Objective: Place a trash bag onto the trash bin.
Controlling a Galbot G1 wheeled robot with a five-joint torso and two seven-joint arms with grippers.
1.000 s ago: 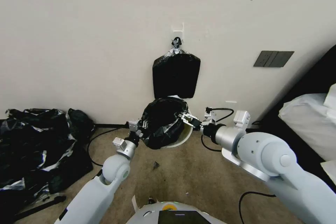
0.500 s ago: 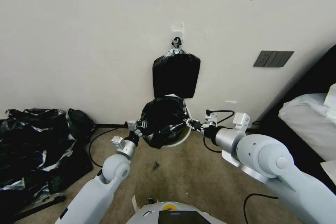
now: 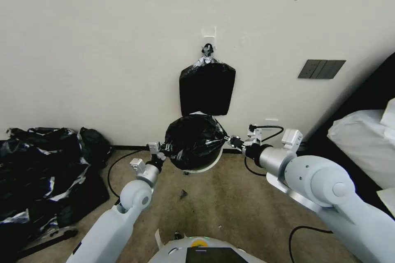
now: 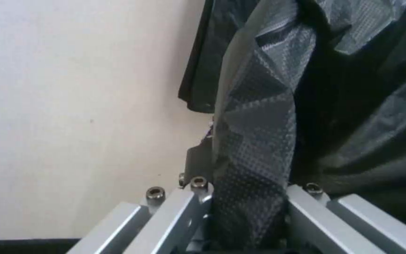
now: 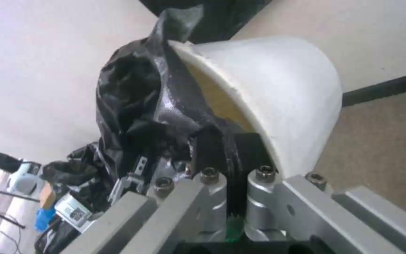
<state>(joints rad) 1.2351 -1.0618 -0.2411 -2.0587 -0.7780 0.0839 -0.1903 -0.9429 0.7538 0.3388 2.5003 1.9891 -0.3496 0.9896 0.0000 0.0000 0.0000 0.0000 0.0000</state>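
The left tool (image 3: 161, 151) pinches the near-left edge of the trash bag (image 3: 193, 140), and the right tool (image 3: 228, 139) is clamped on the bag's right edge, so the mouth is stretched between them over the tilted trash bin (image 3: 210, 164) by the wall; I judge the step to be seating the bag, and the next move calls for drawing both edges down outside the rim without tearing the thin film. The left wrist view shows film wedged between the fingers (image 4: 174, 211), whereas the right wrist view shows the bin's wall and rim, with the inner wall bare there.
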